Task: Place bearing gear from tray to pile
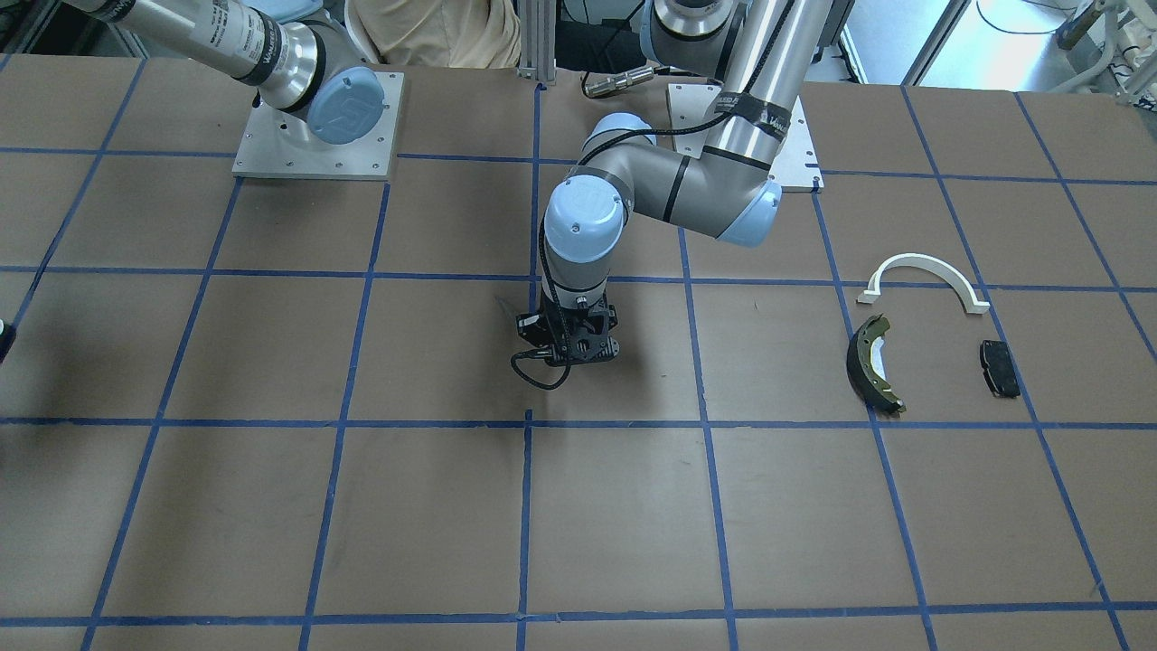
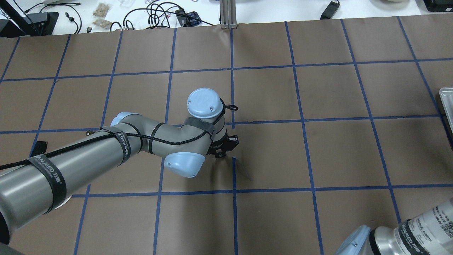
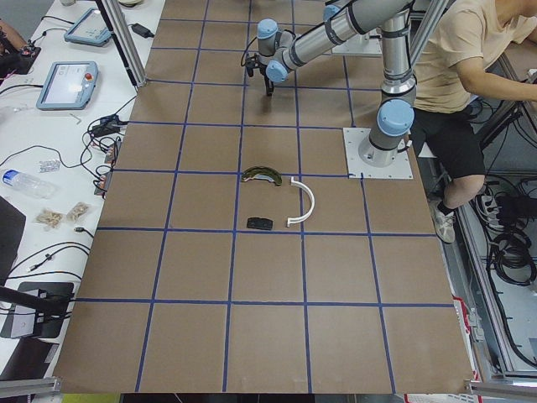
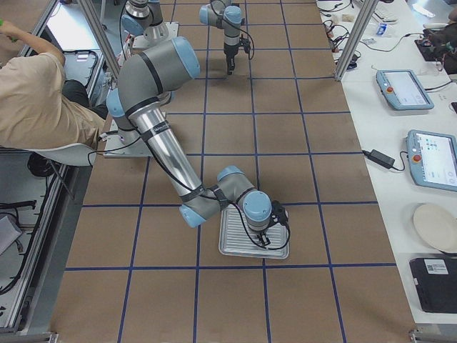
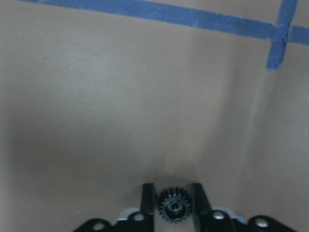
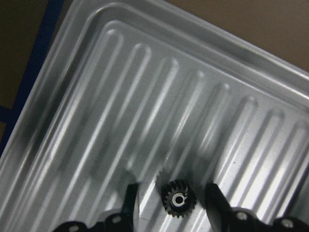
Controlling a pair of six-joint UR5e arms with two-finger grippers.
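In the left wrist view my left gripper (image 5: 173, 192) is shut on a small black toothed bearing gear (image 5: 175, 207) just above bare brown table. It hangs near the table's centre (image 1: 574, 348). In the right wrist view my right gripper (image 6: 171, 191) is open over the ribbed metal tray (image 6: 145, 72). A second black gear (image 6: 178, 199) lies between its fingers with gaps on both sides. The pile lies apart on my left side: white arch (image 1: 924, 276), dark brake shoe with an olive rim (image 1: 872, 362) and black pad (image 1: 999, 368).
The tray (image 4: 235, 246) sits near the table's end on my right; only its corner (image 2: 446, 95) shows overhead. A seated person (image 3: 457, 59) is behind the robot bases. Benches with pendants and cables line the far side of the table.
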